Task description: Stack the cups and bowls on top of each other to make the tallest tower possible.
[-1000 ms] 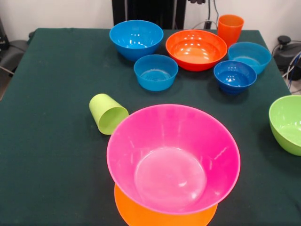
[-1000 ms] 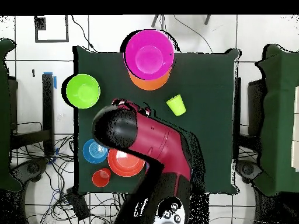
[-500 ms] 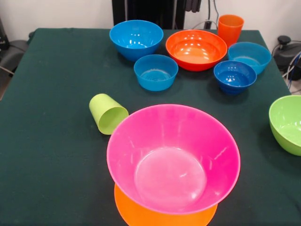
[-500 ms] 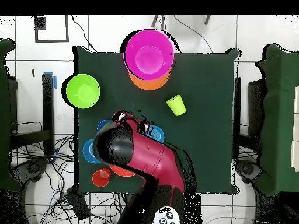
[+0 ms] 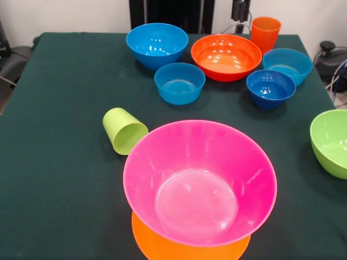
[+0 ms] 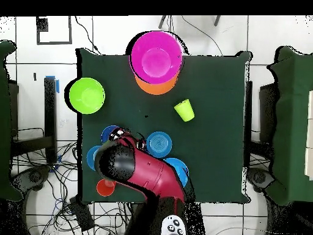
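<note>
The tower is the large pink bowl [image 5: 199,181] sitting upright on the upside-down light-orange bowl [image 5: 184,248], at the table's near edge; both also show in the overhead view, pink [image 6: 156,55] on orange [image 6: 158,87]. The lime-green cup [image 5: 124,130] lies on its side to the left of the tower. The ribbed orange cup [image 5: 265,32] stands at the far right. The gripper [image 5: 240,10] shows only as a dark tip at the top edge, above the red-orange bowl [image 5: 226,56] and beside the orange cup. It holds nothing that I can see.
A medium blue bowl [image 5: 157,44] and three small blue bowls [image 5: 179,82] [image 5: 270,88] [image 5: 287,65] stand in the far half. A lime-green bowl [image 5: 331,142] sits at the right edge. In the overhead view the red arm [image 6: 131,168] covers the red-orange bowl.
The arm has drawn back toward its base, uncovering three blue bowls, some partly, in the overhead view. In the front view the gripper tip has shifted right along the top edge. No object has moved.
</note>
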Robot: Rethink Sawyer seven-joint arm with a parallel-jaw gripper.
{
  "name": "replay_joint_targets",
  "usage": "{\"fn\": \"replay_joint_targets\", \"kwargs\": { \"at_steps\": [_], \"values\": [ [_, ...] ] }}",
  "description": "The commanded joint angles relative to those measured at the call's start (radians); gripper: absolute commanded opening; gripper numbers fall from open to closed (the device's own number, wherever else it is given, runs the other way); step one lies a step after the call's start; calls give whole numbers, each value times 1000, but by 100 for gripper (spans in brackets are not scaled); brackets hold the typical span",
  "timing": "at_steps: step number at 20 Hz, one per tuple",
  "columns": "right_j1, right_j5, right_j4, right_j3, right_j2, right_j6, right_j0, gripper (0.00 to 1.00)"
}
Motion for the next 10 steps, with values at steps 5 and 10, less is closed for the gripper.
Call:
{"fn": "replay_joint_targets", "kwargs": {
  "at_steps": [5, 10],
  "values": [
    [13, -129, 24, 162, 246, 211, -52, 0],
    [10, -180, -3, 181, 280, 234, -76, 0]
  ]
}}
